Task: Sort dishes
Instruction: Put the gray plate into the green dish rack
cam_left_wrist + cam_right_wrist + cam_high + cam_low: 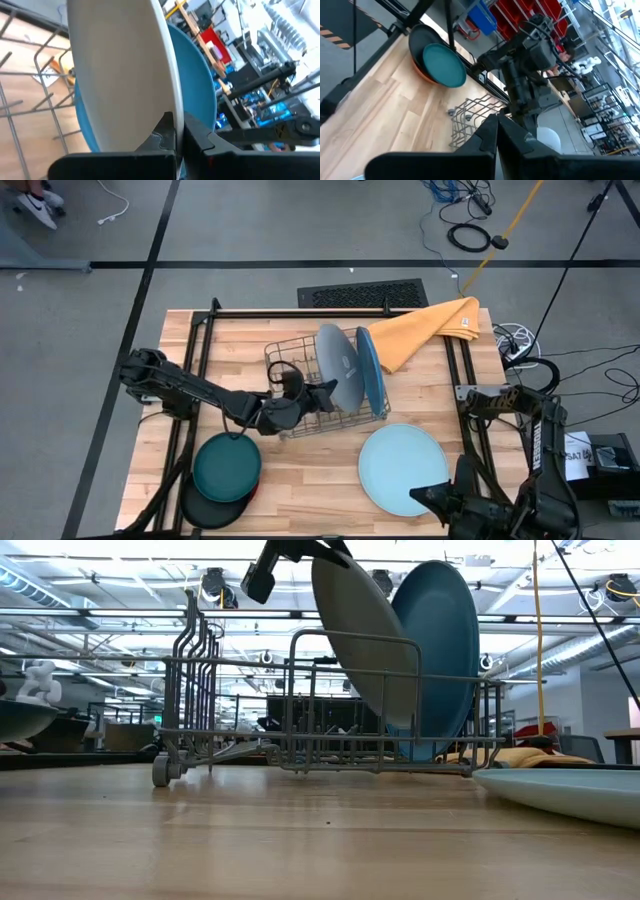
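A grey plate (340,365) stands on edge in the wire dish rack (283,352), tilted away from the bright blue plate (372,370) behind it. My left gripper (322,393) reaches in from the table's left and is shut on the grey plate. A pale blue plate (403,468) lies flat on the table. The dark teal plate (227,465) sits on the black plate (208,508), with an orange-red plate (418,75) showing under them. My right gripper (497,131) is shut and waits at the near right corner, beside the pale blue plate. My left gripper pinches the grey plate's rim (170,97) between its two fingers (162,137), one on each face, coming from the table's left and near side. The plate stands tilted in the rack, its lower edge (392,725) down among the wires.
A yellow-orange cloth (425,330) lies at the far right of the table, beyond the rack. The left half of the rack (200,690) holds no plates. Bare wood (310,480) lies between the plate stack and the pale blue plate. Dark frame rails (190,370) run along both sides.
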Tool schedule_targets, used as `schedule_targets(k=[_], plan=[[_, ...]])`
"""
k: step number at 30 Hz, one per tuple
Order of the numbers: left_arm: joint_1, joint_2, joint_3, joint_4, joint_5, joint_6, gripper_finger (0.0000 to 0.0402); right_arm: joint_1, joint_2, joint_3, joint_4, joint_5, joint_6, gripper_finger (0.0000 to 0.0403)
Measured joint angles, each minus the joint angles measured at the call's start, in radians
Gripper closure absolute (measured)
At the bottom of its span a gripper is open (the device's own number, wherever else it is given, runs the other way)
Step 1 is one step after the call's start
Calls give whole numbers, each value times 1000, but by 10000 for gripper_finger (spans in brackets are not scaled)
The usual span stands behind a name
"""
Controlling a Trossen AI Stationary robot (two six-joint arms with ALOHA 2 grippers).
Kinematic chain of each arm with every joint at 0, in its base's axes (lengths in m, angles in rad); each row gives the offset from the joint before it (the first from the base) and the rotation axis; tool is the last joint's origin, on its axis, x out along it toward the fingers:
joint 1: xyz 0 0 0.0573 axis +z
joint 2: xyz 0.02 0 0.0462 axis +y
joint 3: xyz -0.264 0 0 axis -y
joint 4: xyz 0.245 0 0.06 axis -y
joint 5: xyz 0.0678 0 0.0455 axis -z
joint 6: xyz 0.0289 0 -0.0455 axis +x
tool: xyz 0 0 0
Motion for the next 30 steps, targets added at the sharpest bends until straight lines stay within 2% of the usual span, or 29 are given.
schedule_targets(k=[16, 23, 30], plan=[[-11, 11, 1, -6, -46, -23, 398, 17, 0, 1, 0, 6, -5, 403], [-11, 76, 1, 20, -22, -76, 399, 17, 0, 2, 0, 6, -5, 403], [-11, 84, 1, 43, -9, -76, 397, 17, 0, 2, 0, 6, -5, 403]])
